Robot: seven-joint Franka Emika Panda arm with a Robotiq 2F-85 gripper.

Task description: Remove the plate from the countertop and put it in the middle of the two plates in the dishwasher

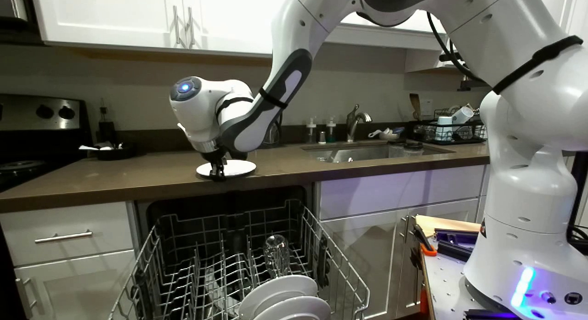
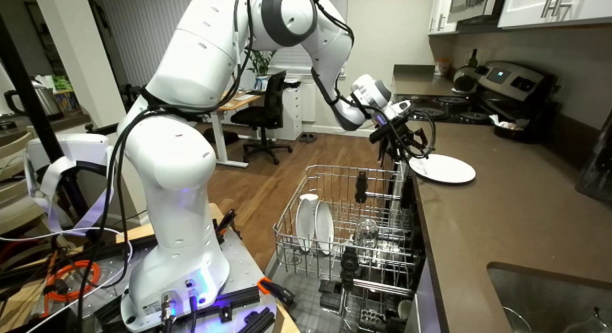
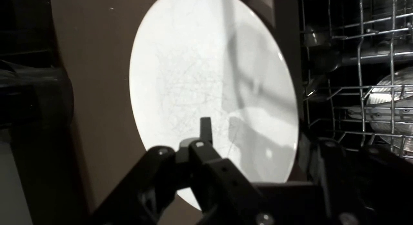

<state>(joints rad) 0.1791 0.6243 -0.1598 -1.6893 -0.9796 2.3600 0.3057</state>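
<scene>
White rd. plate (image 3: 206, 86), scratched ctr., on brn. countertop (image 2: 507, 218).

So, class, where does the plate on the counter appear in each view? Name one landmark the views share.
In an exterior view: plate, left of centre, dishwasher rack below.
In an exterior view: plate, right of centre, rack lower left.
Wrist view: plate, in the middle, rack right.
Shared landmark: the rack.

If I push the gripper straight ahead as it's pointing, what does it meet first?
Most likely the plate, which lies ahead of the gripper in the wrist view; how much gap there is, if any, is unclear.
</scene>
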